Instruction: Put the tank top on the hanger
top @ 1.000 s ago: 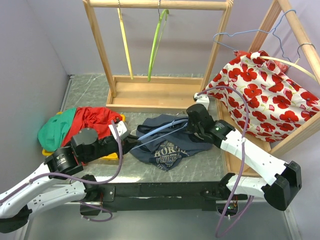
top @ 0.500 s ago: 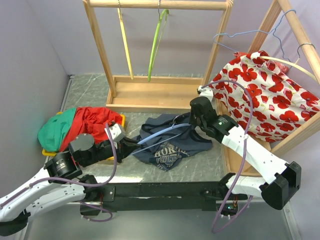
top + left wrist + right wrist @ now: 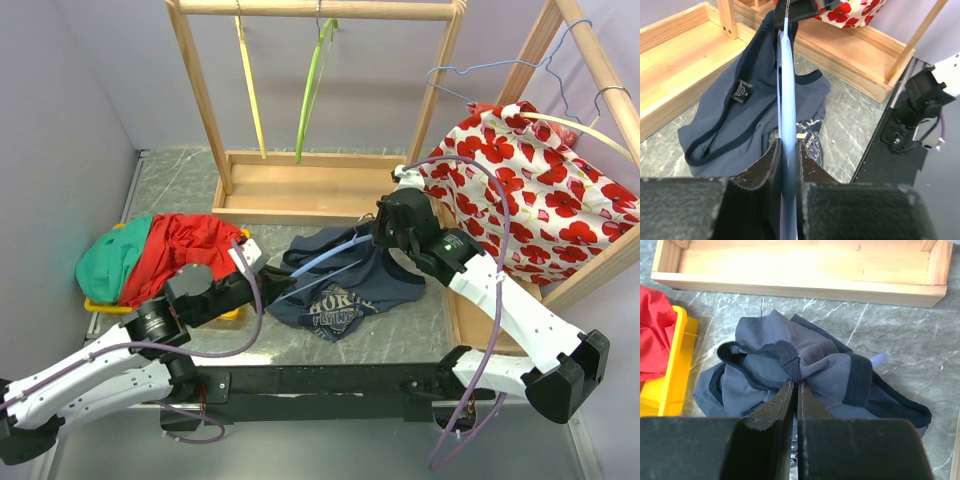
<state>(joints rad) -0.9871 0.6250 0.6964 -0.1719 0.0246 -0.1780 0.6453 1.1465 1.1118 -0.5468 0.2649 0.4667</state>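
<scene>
Right claw [image 3: 795,386] is closed on a bunched fold of the tank top [image 3: 755,382], a grip I see only from its wrist. Left claw [image 3: 786,150] clamps the hanger [image 3: 785,85], running ahead over the tank top; overhead, red garment [image 3: 190,245] lies behind it.

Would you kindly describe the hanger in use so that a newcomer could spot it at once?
In front of the wooden rack lies a navy tank top. Running across it, clamped in the left pincer, is the hanger: thin and light blue, whereas the lime green hanger and the yellow hanger hang on the rack.
</scene>
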